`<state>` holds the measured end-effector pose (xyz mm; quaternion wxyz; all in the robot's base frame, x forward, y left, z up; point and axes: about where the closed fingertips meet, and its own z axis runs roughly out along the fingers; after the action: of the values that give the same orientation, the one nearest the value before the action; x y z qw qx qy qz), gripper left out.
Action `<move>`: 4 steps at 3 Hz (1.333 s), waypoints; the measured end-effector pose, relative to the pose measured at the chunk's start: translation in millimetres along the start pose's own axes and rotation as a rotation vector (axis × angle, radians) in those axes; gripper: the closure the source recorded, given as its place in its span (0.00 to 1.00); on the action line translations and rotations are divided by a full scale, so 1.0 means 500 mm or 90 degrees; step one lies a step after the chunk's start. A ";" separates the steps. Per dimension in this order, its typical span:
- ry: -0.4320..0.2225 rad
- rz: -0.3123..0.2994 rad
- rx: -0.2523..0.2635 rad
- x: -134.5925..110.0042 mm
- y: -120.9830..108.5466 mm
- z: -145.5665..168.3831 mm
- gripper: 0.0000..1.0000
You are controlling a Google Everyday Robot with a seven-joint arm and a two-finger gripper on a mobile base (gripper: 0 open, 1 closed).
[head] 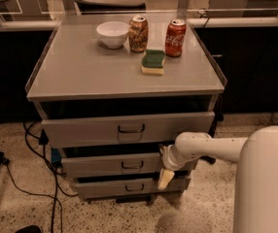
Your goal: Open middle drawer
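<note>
The middle drawer [100, 165] is a grey front with a small dark bar handle [132, 165], between the tall top drawer [80, 130] and the low bottom drawer [105, 187]. All three fronts stand a little out from the cabinet. My gripper [165, 177] hangs in front of the right end of the middle drawer, to the right of its handle, its pale fingers [164, 179] pointing down over the bottom drawer's upper edge. My white arm [212, 148] reaches in from the right.
On the cabinet top [80, 72] stand a white bowl [112, 34], two soda cans [138, 33] [175, 37] and a green-and-yellow sponge [153, 62]. Black cables [37, 164] lie on the speckled floor at the left. My white body [265, 183] fills the lower right.
</note>
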<state>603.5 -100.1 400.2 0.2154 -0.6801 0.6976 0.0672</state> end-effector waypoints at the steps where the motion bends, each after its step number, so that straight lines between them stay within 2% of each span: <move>1: 0.013 0.015 -0.012 0.016 0.020 -0.010 0.00; 2: 0.029 0.024 -0.035 0.025 0.034 -0.017 0.00; 4: 0.054 0.044 -0.107 0.047 0.062 -0.045 0.00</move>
<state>569.1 -128.1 405.0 0.1254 -0.6737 0.7208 0.1044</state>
